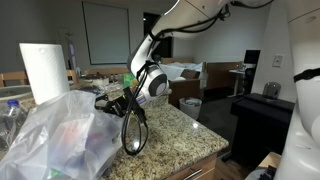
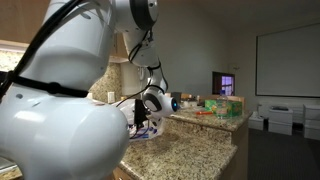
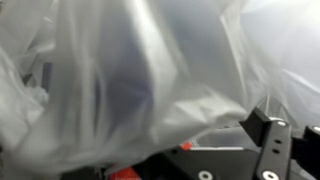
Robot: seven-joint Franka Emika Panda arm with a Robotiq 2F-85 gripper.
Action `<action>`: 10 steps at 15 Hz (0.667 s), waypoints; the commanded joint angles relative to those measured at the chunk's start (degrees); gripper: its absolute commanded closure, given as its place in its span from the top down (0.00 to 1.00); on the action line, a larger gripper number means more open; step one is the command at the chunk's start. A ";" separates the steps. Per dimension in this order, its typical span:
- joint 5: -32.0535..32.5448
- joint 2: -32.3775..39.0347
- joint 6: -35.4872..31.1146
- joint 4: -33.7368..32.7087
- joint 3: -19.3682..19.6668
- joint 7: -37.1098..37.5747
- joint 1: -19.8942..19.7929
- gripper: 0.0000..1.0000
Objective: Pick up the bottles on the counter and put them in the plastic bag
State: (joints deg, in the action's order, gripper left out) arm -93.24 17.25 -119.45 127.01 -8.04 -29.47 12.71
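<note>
**Tool state.** The tool [image 3: 287, 142] shows at the lower right of the wrist view. Its jaws are spread and nothing is pinched between them. Film of the plastic bag [image 3: 130, 80] fills the rest of that frame, close against the camera.

**Location.** In an exterior view the plastic bag [image 1: 60, 135] sits at the lower left on the worktop [image 1: 185, 135], below the paper towel roll [image 1: 43, 70]. The tool is at the bag's right-hand edge. Coloured shapes [image 1: 65, 140] show through the film. Treat them as probable bottles, too blurred to count. A red-orange item [image 3: 125, 172] lies at the bottom edge of the wrist view, and you cannot tell whether it is inside the bag.

**Hazards.**
1. Film snag. Loose film lies just beside the spread jaws. If you close or lift carelessly, you may catch it and drag the bag, spilling what it holds.
2. Cable. A black cable loop [image 1: 133, 130] hangs near the worktop, beside the bag. It may hook the film during travel.
3. Blocked view. The film blocks the wrist camera, so check clearance in the exterior views.
4. Light bag. A sideways nudge may shift the bag or collapse its opening.
</note>
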 commanded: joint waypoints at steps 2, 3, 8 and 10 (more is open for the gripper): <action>4.52 -4.06 0.82 3.48 1.28 -0.21 -1.24 1.00; 5.56 -4.78 0.60 3.97 1.64 -0.11 -1.57 1.00; 13.84 -10.18 1.05 6.90 4.18 1.40 -4.16 1.00; 19.44 -13.39 1.53 7.67 4.96 2.12 -5.35 1.00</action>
State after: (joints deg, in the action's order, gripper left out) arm -80.06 10.40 -119.33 131.22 -3.75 -29.28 9.19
